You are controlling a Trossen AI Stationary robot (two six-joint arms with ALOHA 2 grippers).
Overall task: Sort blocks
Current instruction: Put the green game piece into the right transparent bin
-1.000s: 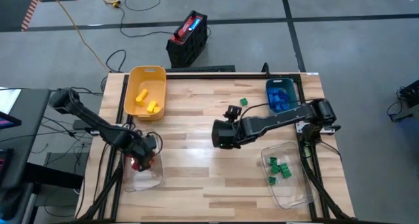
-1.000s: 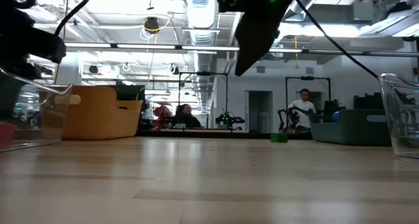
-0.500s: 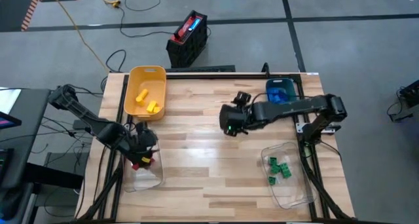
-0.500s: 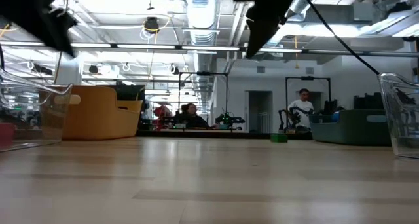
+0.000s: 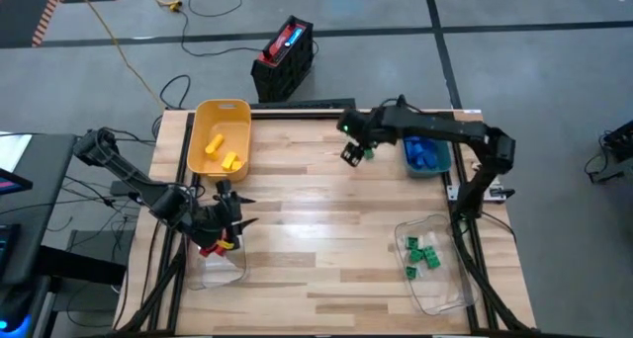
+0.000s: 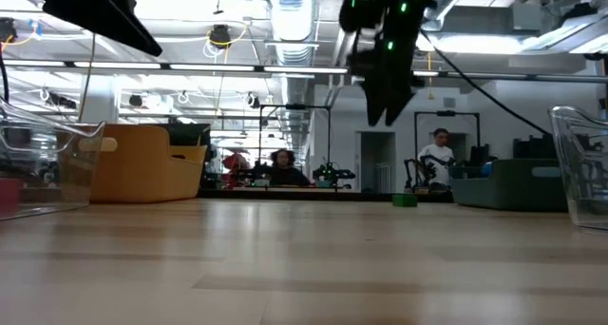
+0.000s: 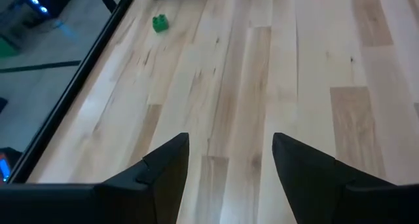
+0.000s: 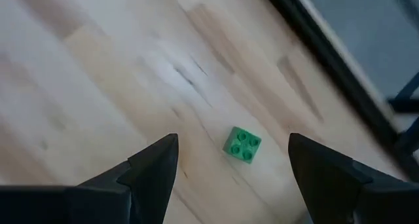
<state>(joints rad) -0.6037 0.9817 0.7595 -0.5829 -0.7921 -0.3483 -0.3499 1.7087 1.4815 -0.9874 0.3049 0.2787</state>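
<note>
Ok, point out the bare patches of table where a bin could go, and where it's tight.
Free: the wide middle of the table, between the yellow bin and the clear bin of green blocks.

Crowded: the far right, where the open right gripper hangs over a loose green block beside the teal bin; the left gripper over the left clear bin.

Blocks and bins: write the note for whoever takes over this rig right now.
Right hand: open, empty, above the lone green block near the table's far edge, beside the teal bin.
Left hand: open, empty, over the clear bin at the near left, which holds red blocks and one yellow block.
Done: the other yellow blocks lie in the yellow bin, blue blocks in the teal bin, green blocks in the clear bin at the near right.
Left: take the loose green block to the green bin, and the yellow block among the red ones to the yellow bin.
</note>
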